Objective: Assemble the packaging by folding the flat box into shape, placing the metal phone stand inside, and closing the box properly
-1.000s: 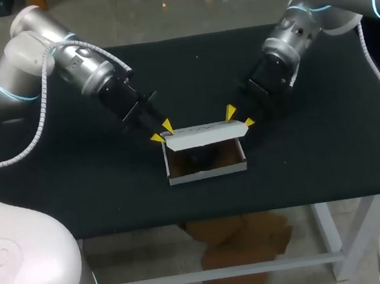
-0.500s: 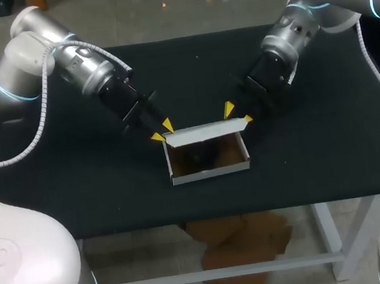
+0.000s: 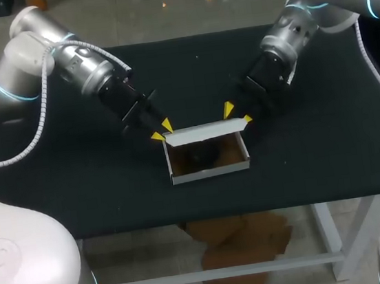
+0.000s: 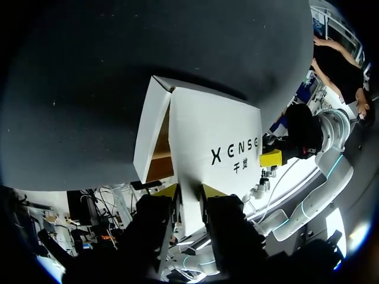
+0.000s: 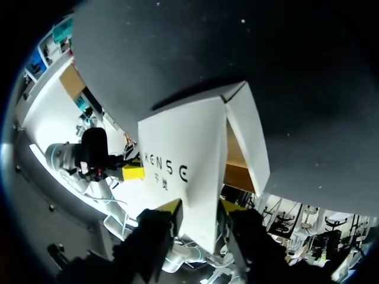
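white box (image 3: 211, 171) sits open in the middle of the desk (image 3: 78, 190), lid (image 3: 206, 133) upright. left jaws and right jaws each pinch one lid end. dark shape (image 3: 201, 156) inside, perhaps the phone stand.

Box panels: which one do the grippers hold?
The lid flap, raised along the far edge; left gripper and right gripper each pinch one end. The front wall is untouched.

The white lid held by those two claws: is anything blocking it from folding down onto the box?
Nothing visible does. The lid, gripped at its ends by the left gripper and right gripper, stands at the open box's far edge. A dark object lies inside, seemingly below the rim.
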{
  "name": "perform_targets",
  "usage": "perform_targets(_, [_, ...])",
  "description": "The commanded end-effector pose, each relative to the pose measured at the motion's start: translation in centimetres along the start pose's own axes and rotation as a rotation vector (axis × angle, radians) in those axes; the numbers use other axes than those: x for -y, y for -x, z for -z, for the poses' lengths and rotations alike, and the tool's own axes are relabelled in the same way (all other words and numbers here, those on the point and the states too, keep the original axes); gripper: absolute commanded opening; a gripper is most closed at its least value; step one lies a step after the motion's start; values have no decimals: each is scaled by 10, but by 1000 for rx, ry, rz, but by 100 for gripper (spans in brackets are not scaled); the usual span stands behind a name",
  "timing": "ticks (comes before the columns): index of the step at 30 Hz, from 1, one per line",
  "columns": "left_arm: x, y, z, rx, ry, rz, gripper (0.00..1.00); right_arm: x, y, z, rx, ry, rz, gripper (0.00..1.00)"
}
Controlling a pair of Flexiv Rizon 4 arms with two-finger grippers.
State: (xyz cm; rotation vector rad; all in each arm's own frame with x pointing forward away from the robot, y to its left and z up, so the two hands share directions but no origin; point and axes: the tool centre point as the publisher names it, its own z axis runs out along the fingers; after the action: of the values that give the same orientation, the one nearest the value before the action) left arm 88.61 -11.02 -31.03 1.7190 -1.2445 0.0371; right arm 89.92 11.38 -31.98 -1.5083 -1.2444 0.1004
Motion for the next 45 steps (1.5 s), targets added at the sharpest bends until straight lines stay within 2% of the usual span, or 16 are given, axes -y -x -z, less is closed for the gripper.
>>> perform_targets(1, [3,-2,-5,-5,4,3,24,-8,-5,-4,5,-16,-2,43])
perform_targets(30, [2,16,-13,-13,-6,-8,23,-12,10,-14,37,-18,-17,45])
perform_targets(45, [1,19,-13,3,-49,-26,28,-13,17,-16,48,-18,-28,49])
